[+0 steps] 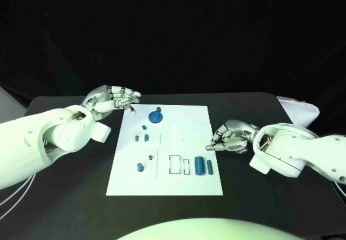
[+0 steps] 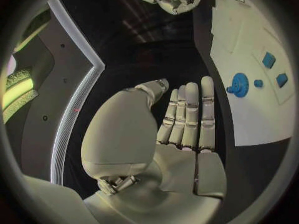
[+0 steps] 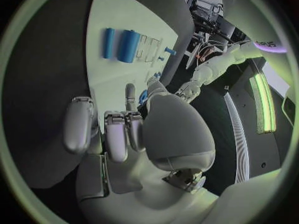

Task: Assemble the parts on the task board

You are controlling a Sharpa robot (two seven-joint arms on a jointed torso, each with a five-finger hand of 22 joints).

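Starting out, I hold both hands empty: left hand (image 1: 114,99) upper left, right hand (image 1: 229,137) centre-right, fingers loosely curled apart. Blue round geared part (image 1: 156,117) lies top of white rectangular task board (image 1: 187,182); next I reach a blue cylinder.

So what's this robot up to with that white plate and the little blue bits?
It is meant to assemble the small blue parts on the white task board, but at this moment neither hand holds anything. The left hand hovers at the board's far left corner, close to the blue gear. The right hand sits at the board's right edge, fingers curled in. The two blue cylinders lie near the board's front right, and smaller blue pieces are on its left half.
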